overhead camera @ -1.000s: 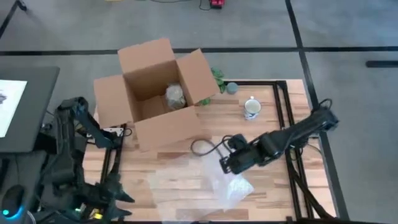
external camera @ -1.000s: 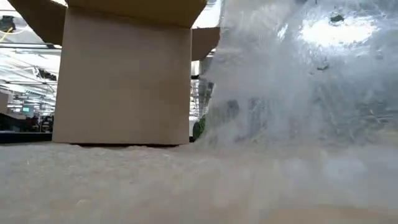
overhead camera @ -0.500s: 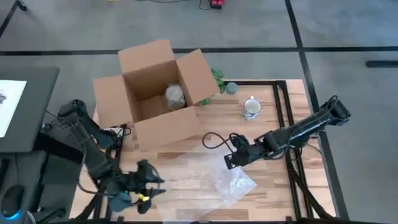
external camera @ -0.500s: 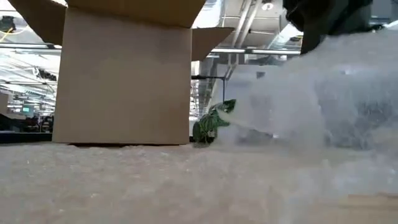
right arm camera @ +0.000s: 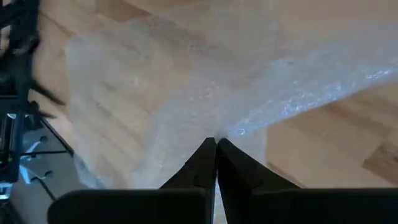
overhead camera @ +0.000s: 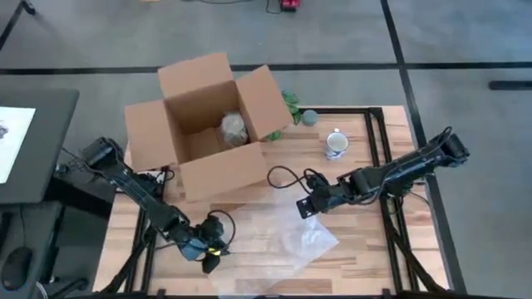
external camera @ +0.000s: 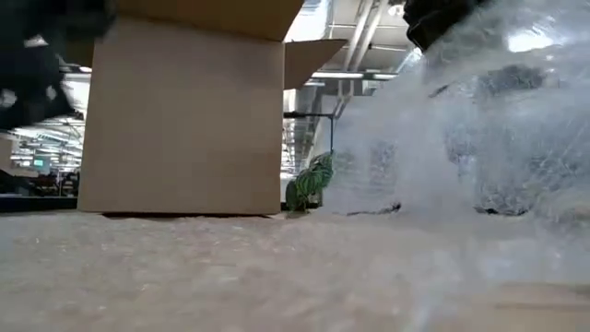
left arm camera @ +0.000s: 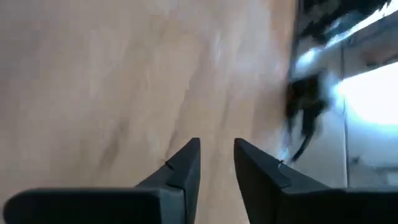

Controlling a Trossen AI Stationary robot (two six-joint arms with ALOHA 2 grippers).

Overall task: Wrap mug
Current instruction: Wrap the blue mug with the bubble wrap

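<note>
High view shows the whole table [overhead camera: 391, 133]: the mug [overhead camera: 336, 144] stands alone near the far right side, well apart from the bubble wrap [overhead camera: 291, 241] lying at the front. Only the right wrist view shows the right gripper [right arm camera: 215, 144] pinched tight on an edge of the wrap. Only the left wrist view shows the left gripper [left arm camera: 216, 147] a little open, holding nothing, over bare wood. A big cardboard box [overhead camera: 208, 124] sits open at the back left.
</note>
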